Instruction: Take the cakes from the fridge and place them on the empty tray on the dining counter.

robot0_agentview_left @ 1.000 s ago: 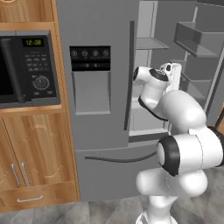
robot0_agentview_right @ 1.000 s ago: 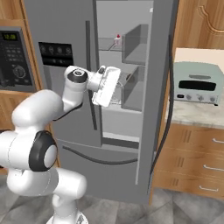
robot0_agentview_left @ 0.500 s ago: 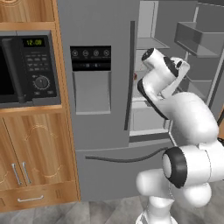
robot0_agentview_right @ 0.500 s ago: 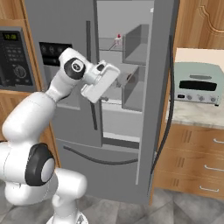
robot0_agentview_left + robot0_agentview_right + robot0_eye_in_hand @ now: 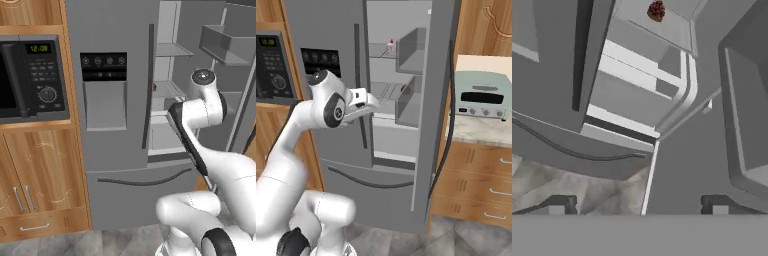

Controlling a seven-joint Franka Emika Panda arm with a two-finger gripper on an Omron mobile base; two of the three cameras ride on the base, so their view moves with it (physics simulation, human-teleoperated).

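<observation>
We see the fridge [image 5: 115, 150], a tall box of smooth matte grey with dark vertical handles and a black dispenser panel [image 5: 103, 67], its right door [image 5: 433, 105] swung open on flat grey shelves and boxy door bins. The white slice with a red cherry [image 5: 390, 45] sits on an upper shelf; the dark brown-red round cake [image 5: 656, 10] sits on a lower shelf, a small knobbly dome in the hand view and a red speck [image 5: 154, 87] in the left base view. The gripper [image 5: 637, 204] hangs empty in front of the open compartment, well apart from both cakes, its two dark fingertips [image 5: 558, 205] spread wide. Compared with one second ago, the jaws stand wider and the glossy white arm [image 5: 331, 102] has lowered its elbow and turned the hand downward. A black microwave [image 5: 30, 82] sits in wood-grain cabinetry at left; a pale green toaster oven [image 5: 482, 95] rests on the counter at right.
</observation>
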